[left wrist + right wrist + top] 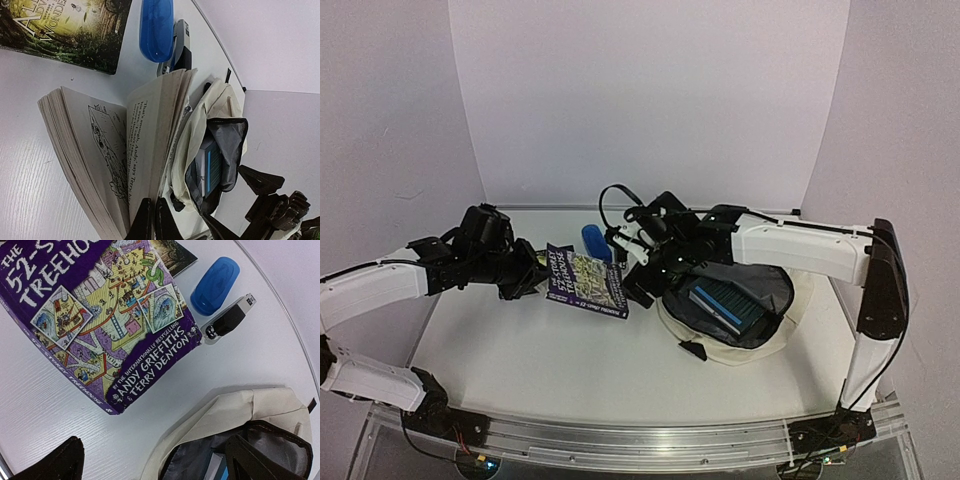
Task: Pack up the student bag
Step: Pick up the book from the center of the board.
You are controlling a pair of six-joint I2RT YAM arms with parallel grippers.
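The cream student bag (775, 330) lies at the right of the table with its mouth open, showing dark grey lining and a blue book (725, 303) inside. My left gripper (533, 272) is shut on the edge of a purple "52-Storey Treehouse" book (586, 283), just left of the bag. In the left wrist view the fingertips (144, 220) pinch its fanned pages (100, 145), with the bag (200, 125) beyond. My right gripper (645, 272) is open at the purple book's right end. In the right wrist view the bag's rim shows between its fingers, and the purple book (100, 315) lies beyond.
A blue oval case (595, 243) and a grey-and-black stapler-like object (227, 320) lie behind the purple book. A second book with a dark forest cover (65, 27) lies flat beside them. White walls enclose the table's back and sides.
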